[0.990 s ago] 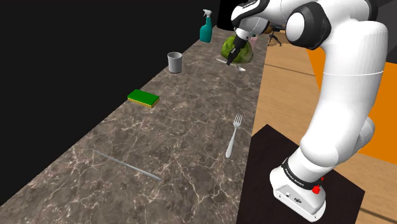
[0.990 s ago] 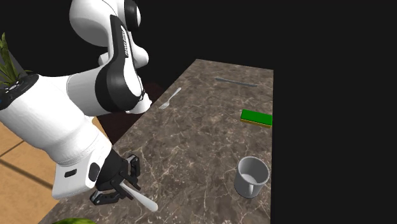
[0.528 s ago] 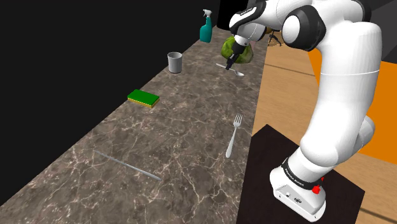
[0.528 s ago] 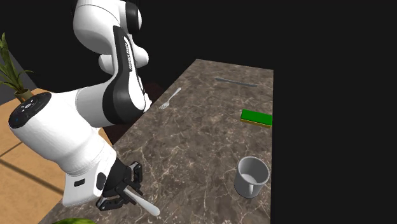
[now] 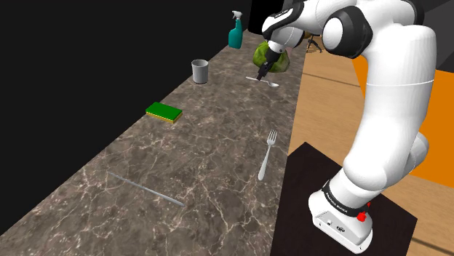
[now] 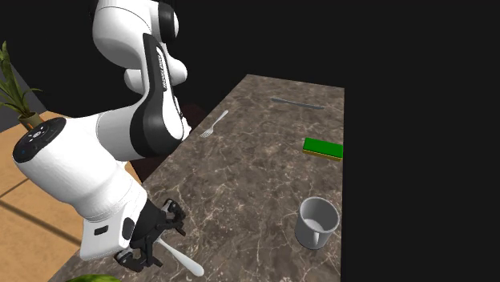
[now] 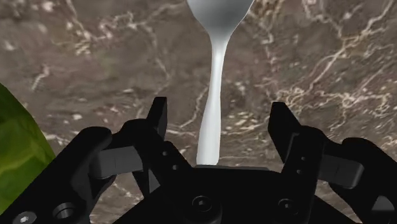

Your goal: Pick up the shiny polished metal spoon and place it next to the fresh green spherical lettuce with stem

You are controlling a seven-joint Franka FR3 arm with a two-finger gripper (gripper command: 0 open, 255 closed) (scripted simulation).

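- Hand (image 7: 219,109) open: its fingers stand apart on either side of the spoon (image 7: 214,83) handle, not touching it.
- Spoon lies flat on the counter (image 5: 204,153), just beside the lettuce (image 5: 282,62), at the lettuce's 6 o'clock in the shoulder view.

Spoon (image 7: 215,83) on counter (image 7: 95,63), lettuce (image 7: 16,153) just beside it

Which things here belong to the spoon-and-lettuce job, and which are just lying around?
Job: spoon, lettuce, open gripper.

Lying about: fork, green sponge, grey cup, teal spray bottle, thin grey strip.
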